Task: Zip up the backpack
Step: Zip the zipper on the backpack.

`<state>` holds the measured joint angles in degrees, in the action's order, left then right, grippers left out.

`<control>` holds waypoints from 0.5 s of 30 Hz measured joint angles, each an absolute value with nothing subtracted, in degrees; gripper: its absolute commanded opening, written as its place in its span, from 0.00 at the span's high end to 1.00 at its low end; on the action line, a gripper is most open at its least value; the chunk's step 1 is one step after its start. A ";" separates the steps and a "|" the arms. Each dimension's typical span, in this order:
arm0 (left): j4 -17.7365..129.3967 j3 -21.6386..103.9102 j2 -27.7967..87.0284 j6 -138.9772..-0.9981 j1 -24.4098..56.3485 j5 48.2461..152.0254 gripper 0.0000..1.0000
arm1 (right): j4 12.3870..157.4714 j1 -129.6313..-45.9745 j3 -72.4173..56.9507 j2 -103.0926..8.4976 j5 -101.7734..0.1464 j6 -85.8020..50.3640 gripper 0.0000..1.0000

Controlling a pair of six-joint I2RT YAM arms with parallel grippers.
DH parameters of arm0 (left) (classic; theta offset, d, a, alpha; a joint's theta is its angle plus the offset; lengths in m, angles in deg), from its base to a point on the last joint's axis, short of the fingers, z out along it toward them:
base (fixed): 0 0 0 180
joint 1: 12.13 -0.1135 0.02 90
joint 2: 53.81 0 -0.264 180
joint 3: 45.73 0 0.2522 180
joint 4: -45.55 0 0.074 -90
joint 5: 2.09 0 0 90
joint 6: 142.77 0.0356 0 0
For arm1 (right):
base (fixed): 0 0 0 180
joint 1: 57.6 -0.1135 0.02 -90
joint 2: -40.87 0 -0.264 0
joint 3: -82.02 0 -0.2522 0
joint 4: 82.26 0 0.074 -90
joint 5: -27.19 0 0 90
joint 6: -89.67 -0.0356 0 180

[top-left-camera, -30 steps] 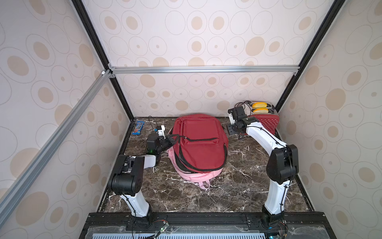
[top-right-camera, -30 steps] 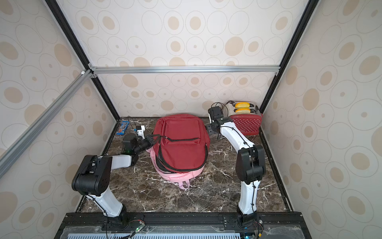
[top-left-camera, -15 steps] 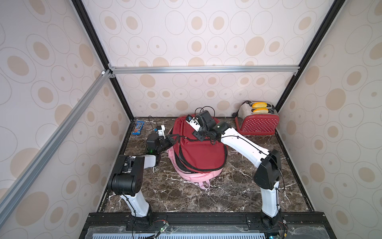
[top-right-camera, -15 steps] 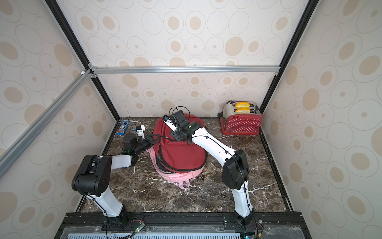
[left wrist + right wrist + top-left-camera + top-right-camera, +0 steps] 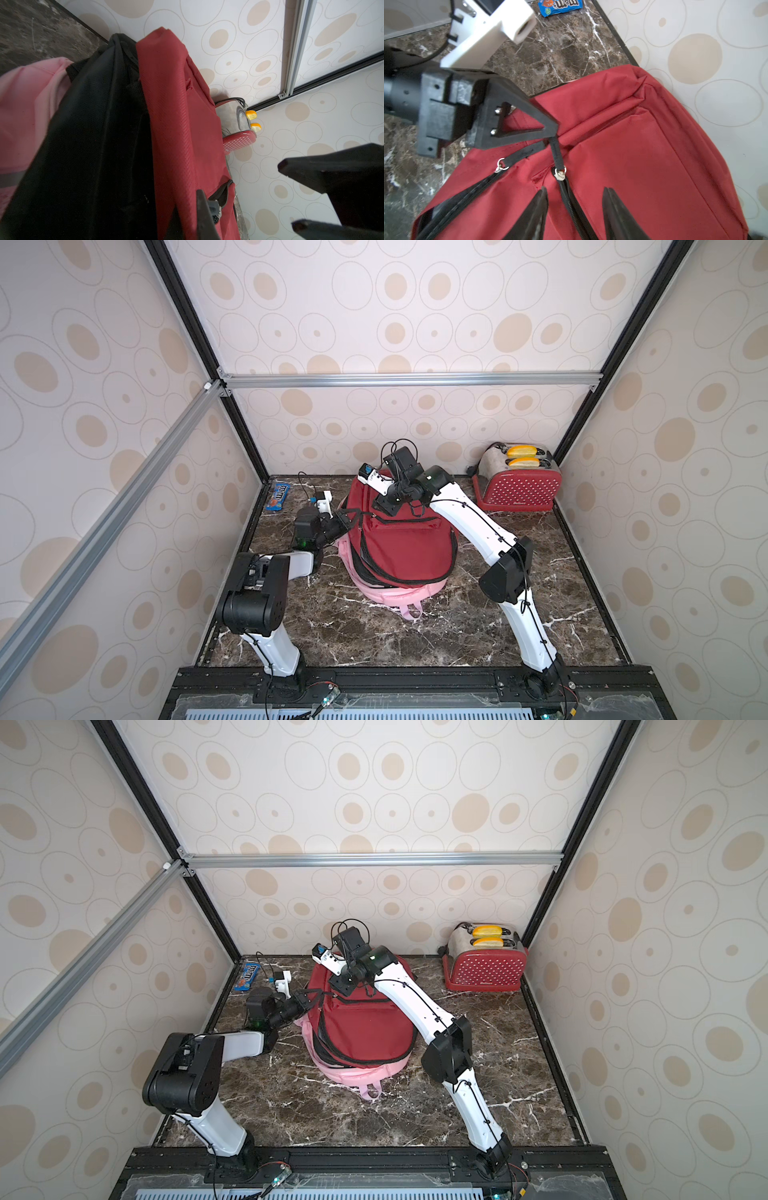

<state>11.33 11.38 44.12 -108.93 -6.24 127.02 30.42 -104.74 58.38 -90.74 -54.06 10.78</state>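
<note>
Right wrist: woven red backpack (image 5: 633,166)

The blue candy packet (image 5: 279,494) on the bench (image 5: 415,639), well apart from the toaster (image 5: 517,485), reads "m&m's". A small white word low on the toaster's red front is illegible.

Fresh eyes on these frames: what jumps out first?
A red backpack with a pink back lies in the middle of the marble table. At its left side the left claw is shut on a black pull strap, while the right claw hangs open astride the zipper. A red toaster with yellow slices stands in the far right corner.
</note>
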 measured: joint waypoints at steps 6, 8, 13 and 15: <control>11.33 11.12 43.75 -108.89 -6.22 127.00 1.00 | 27.27 -105.24 58.56 -91.79 -51.85 11.59 0.56; 11.30 11.01 43.40 -108.89 -6.17 127.02 1.00 | 26.61 -105.28 59.23 -92.67 -51.41 11.79 0.56; 10.74 10.99 42.96 -108.93 -5.63 127.02 1.00 | 25.57 -105.28 62.10 -95.12 -51.02 12.38 0.56; 10.43 10.99 42.89 -108.95 -5.17 127.00 1.00 | 25.24 -105.28 63.43 -96.01 -51.04 12.59 0.56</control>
